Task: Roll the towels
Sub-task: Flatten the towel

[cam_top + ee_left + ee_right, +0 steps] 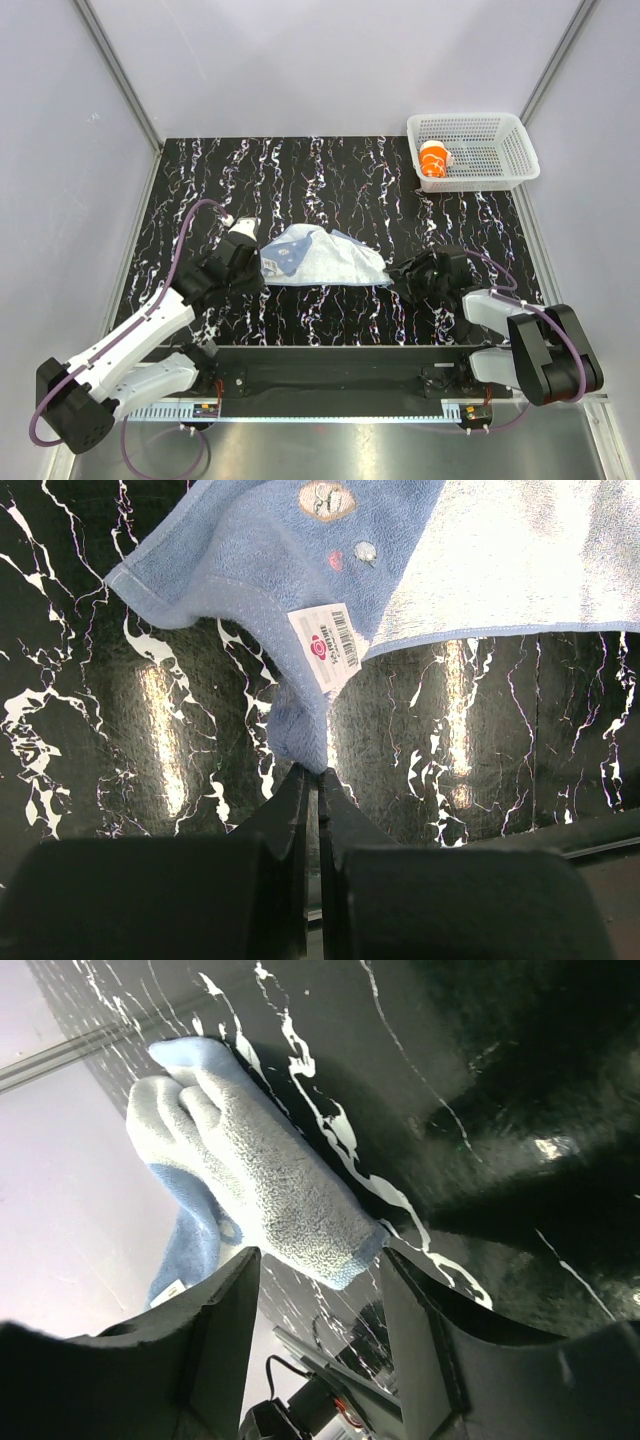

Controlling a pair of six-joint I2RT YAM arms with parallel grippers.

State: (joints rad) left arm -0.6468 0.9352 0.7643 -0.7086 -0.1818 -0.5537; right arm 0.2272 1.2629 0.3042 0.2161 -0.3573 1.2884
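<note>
Second of two towels in hand: one blue-grey towel unrolled, one orange towel rolled; one basket.

Nearest, well short of the basket and to its left: pinching a corner of the blue-grey towel with the left fingers, pressed together on the cloth; holding the right fingers spread, gripping nothing, just beside its other end; crumpled on the tabletop, so probably calling for flattening, then rolling from one edge; farthest, inside the basket, the orange towel.
</note>
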